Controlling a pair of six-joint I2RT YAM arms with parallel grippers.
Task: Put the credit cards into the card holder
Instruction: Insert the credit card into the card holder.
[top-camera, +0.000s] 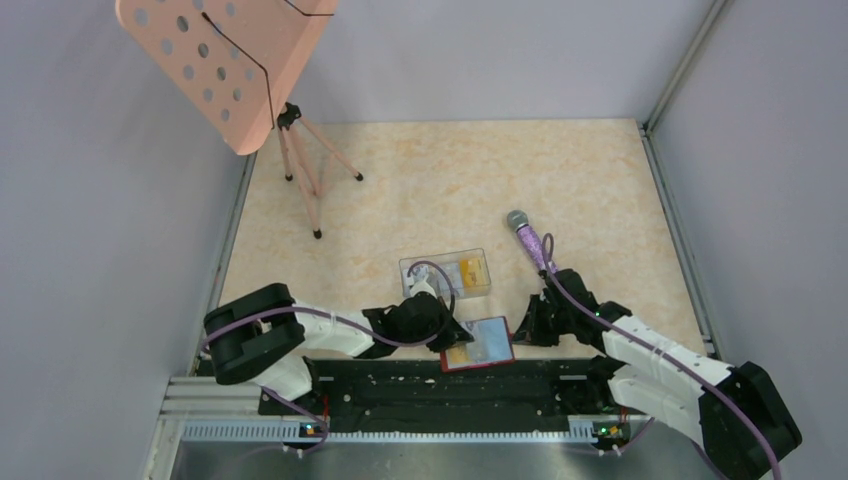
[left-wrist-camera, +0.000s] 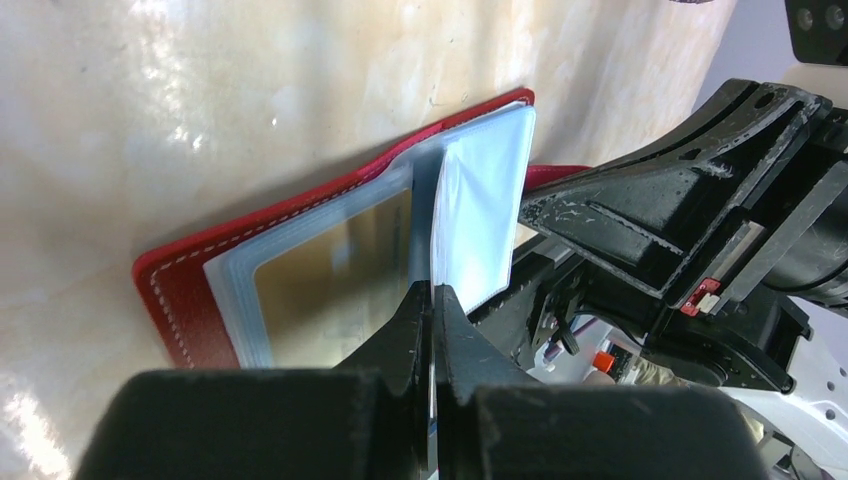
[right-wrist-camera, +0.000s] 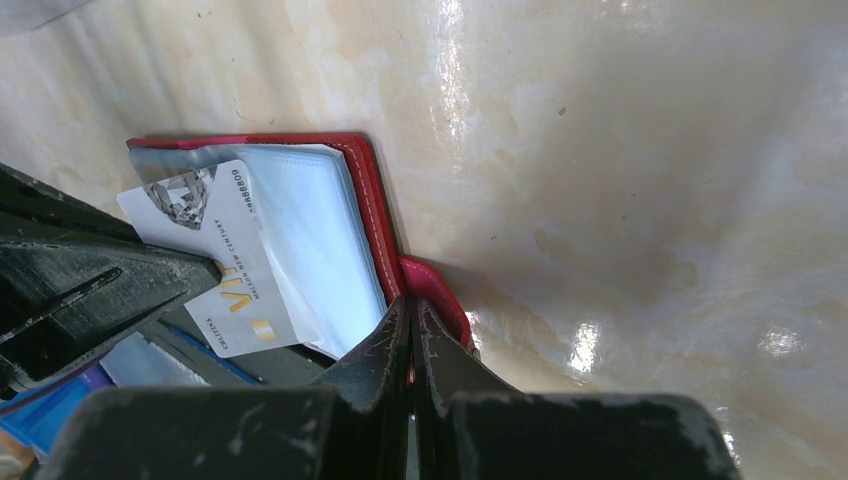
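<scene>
The red card holder (top-camera: 480, 345) lies open near the table's front edge, its clear sleeves (right-wrist-camera: 320, 230) fanned out. A yellow-orange credit card (left-wrist-camera: 330, 280) sits in one sleeve. My left gripper (left-wrist-camera: 433, 290) is shut on the edge of a pale blue-white credit card (left-wrist-camera: 480, 220), which stands partly inside a sleeve. The right wrist view shows that card's white printed face (right-wrist-camera: 215, 260). My right gripper (right-wrist-camera: 411, 303) is shut on the holder's red flap (right-wrist-camera: 440, 295) at its right side. More cards (top-camera: 468, 270) lie in a clear box.
The clear plastic box (top-camera: 447, 272) stands just behind the holder. A purple microphone (top-camera: 527, 237) lies to the right of the box. A pink music stand (top-camera: 235, 70) on a tripod stands at the back left. Grey walls close in both sides.
</scene>
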